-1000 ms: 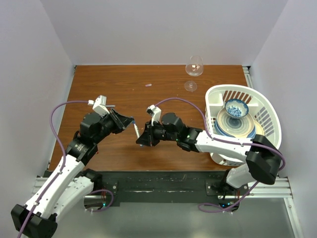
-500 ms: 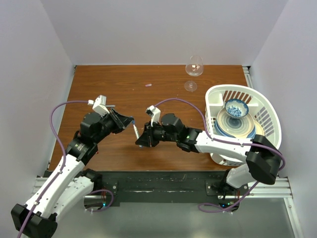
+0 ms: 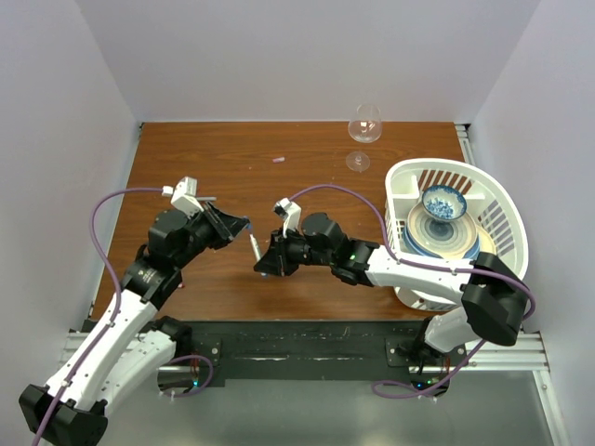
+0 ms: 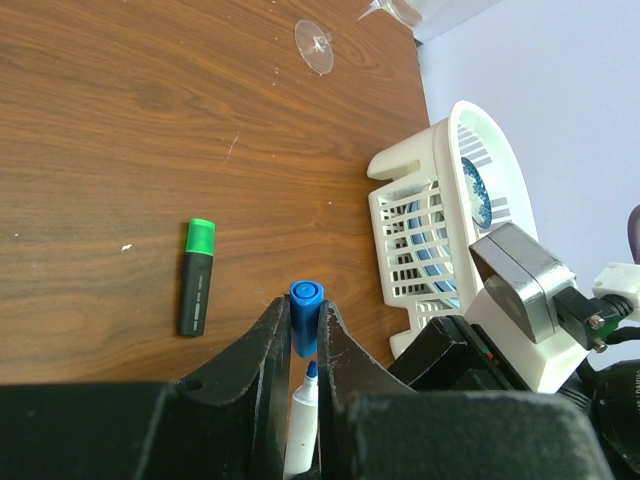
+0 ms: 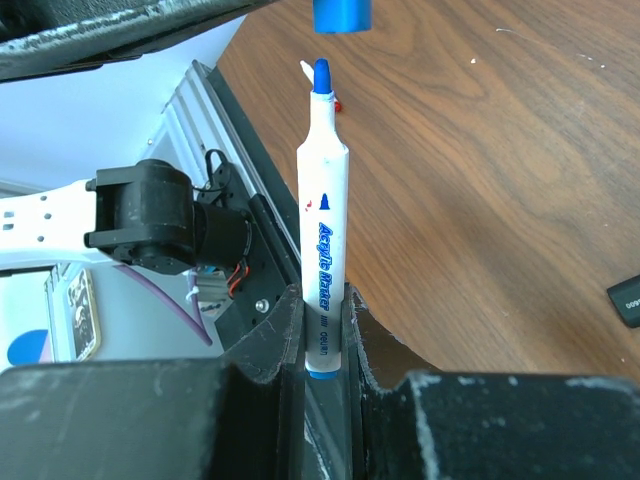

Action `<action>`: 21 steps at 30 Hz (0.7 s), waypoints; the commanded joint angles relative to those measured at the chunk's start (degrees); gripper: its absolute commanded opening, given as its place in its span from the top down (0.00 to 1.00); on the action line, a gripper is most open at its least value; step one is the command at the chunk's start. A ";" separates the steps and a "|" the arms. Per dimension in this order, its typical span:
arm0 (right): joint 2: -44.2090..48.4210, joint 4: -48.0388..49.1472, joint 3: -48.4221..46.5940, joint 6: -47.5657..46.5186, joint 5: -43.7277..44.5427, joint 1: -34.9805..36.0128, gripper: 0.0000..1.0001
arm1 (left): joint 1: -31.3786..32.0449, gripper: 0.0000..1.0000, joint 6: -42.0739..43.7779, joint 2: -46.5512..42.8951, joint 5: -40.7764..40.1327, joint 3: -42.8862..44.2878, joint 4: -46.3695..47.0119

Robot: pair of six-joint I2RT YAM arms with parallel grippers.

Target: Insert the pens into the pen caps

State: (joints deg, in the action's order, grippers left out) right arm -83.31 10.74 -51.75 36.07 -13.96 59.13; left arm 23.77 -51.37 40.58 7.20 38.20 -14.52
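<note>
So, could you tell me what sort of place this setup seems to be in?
Probably a robotics lab test cell: plain white walls box in a wooden table, the arms are bolted to a metal rail at its near edge, and the wine glass and dish basket look like staged props.

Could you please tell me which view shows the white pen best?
The right wrist view: the white pen shows whole in the right gripper, blue tip and lettering sharp. The left wrist view shows only its tip end below the blue cap; the top view, a sliver.
</note>
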 commanded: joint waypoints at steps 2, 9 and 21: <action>-0.45 1.65 -1.07 0.66 0.95 0.37 1.00 | 0.22 1.00 0.40 -1.29 0.35 1.80 0.46; -0.89 1.56 -1.69 0.58 0.95 0.37 1.00 | 0.22 1.00 1.01 -2.26 0.62 1.01 -0.07; -0.54 1.12 -1.96 0.31 1.12 0.46 1.00 | 0.22 1.00 2.24 -1.99 0.79 -0.14 -0.24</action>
State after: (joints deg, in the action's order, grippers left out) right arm -84.53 10.70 -51.75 36.10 -13.96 59.24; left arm 23.77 -51.18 38.87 7.29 38.24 -15.59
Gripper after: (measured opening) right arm 0.147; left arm 0.171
